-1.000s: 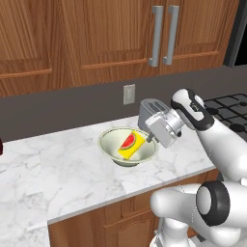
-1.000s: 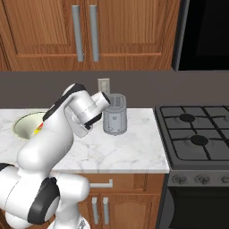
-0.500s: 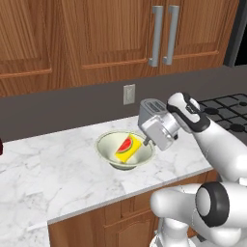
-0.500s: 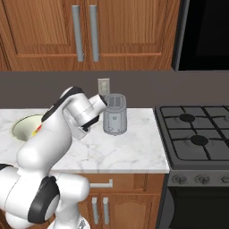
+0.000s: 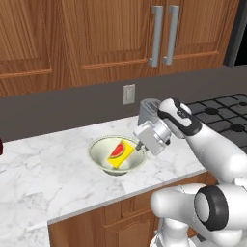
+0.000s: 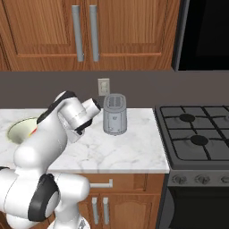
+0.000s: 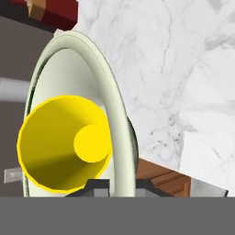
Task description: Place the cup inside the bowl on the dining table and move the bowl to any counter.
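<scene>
claw (image 5: 140, 146) clamped on the rim of one bowl (image 5: 99, 154) holding one cup (image 5: 119, 156), over the counter (image 5: 58, 178).

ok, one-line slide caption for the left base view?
The gripper at the rim of the bowl, which is held over the marble counter with the cup lying inside it.

A rendered home kitchen — brown wooden wall cabinets (image 5: 106, 34) with steel bar handles (image 6: 84, 32), grey backsplash (image 6: 197, 87) with a wall socket (image 5: 129, 94), veined marble tabletop (image 5: 53, 178), steel toaster (image 6: 114, 114), black gas hob (image 6: 197, 141) — cabinet drawers (image 6: 100, 184) below.
</scene>
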